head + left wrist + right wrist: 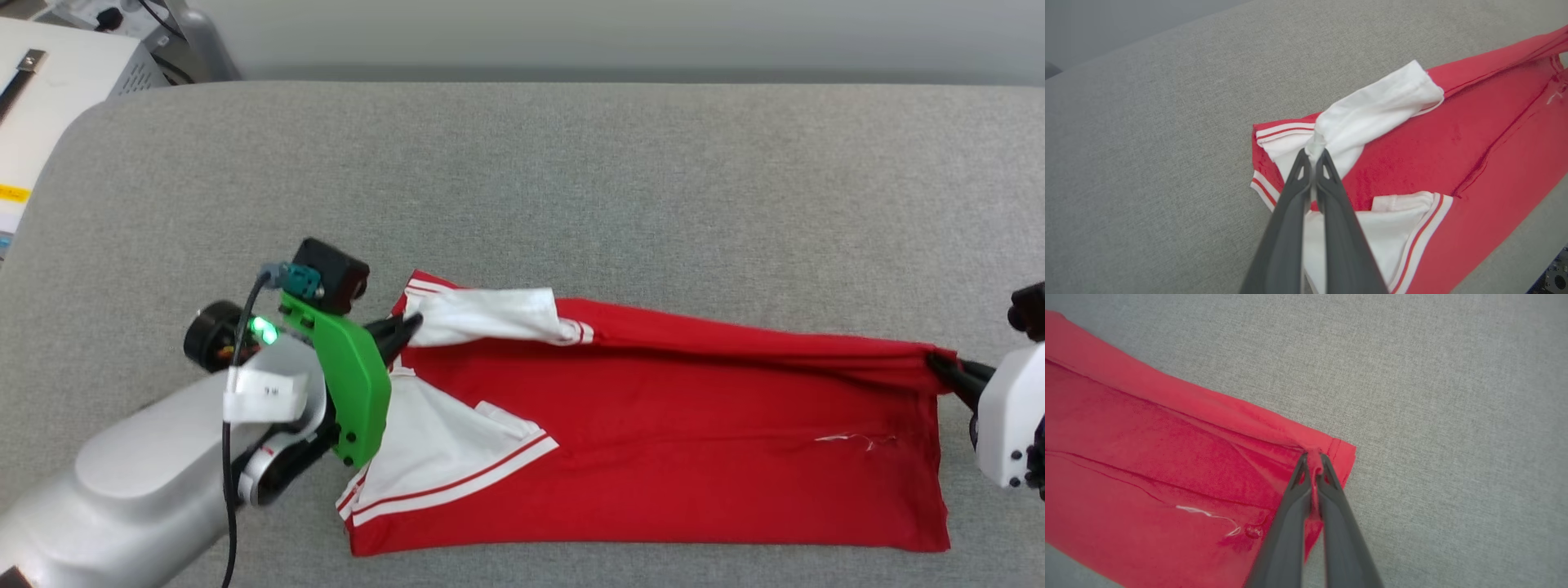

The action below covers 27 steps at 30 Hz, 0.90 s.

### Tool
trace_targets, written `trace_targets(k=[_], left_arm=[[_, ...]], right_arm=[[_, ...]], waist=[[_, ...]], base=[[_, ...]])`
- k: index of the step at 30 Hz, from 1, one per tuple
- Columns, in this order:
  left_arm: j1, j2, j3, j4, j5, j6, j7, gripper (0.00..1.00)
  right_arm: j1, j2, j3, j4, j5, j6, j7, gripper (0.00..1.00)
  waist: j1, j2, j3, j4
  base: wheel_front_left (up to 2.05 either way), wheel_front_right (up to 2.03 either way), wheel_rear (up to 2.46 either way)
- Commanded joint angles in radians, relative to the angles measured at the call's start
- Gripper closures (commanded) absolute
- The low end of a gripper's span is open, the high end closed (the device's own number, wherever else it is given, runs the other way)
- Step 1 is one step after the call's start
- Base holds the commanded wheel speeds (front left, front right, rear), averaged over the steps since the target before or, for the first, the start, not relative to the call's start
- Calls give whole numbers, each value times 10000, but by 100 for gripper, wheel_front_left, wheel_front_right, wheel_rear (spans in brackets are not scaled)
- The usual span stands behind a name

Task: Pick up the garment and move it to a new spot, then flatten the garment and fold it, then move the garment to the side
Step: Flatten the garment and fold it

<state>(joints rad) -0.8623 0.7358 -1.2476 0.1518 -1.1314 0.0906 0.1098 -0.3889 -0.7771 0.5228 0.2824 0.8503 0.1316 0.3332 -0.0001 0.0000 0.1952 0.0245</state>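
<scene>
Left gripper (406, 328), dark fingers closed on a white sleeve fold, and right gripper (939, 365), closed on the far hem corner, hold the red jersey-style T-shirt with white short sleeves (669, 441) stretched left-to-right between them on the grey fabric-covered surface (522, 163).

My left jaws pinch the garment (653, 441), forearm (122, 474) angling in from lower left. My right jaws clamp its far corner.

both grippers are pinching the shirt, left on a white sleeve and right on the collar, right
Not quite. The right gripper pinches the red hem corner of the garment, not the collar; the right wrist view shows it. The left gripper does pinch a white sleeve.
</scene>
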Motion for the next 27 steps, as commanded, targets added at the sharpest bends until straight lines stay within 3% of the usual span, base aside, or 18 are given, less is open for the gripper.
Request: trace_targets(k=[1, 11, 20, 21, 22, 23, 27], left_arm=[[413, 139, 1, -157, -169, 191, -120, 100], [2515, 538, -139, -942, -583, 1040, -644, 100], [3271, 44, -211, -280, -655, 974, -741, 100], [3279, -2, -210, -192, -624, 993, -800, 65], [3267, -42, -201, -90, -514, 1050, -936, 2], [3266, -68, -161, -29, -451, 1094, -1088, 0], [3478, -16, 236, -157, -303, 1420, -2156, 0]], right_arm=[[348, -25, -99, -94, 82, -9, -117, 100], [2664, 194, -1106, -647, 85, -9, -431, 100], [3677, 890, -1765, -413, -69, -9, -75, 100], [3696, 939, -1798, -399, -105, -9, -65, 74], [3707, 1028, -1875, -414, -91, -9, -86, 51], [3711, 1098, -1941, -464, -40, -9, -100, 0], [3763, 1134, -2312, -979, 124, -9, -195, 0]], waist=[[1, 0, -407, 121], [1, 0, -804, 315], [1, 0, -634, 418], [1, 0, -634, 416], [1, 0, -654, 407], [1, 0, -684, 391], [1, 0, -908, 312]], base=[[0, 0, 0], [0, 0, 0], [0, 0, 0], [0, 0, 0], [0, 0, 0], [0, 0, 0], [0, 0, 0]])
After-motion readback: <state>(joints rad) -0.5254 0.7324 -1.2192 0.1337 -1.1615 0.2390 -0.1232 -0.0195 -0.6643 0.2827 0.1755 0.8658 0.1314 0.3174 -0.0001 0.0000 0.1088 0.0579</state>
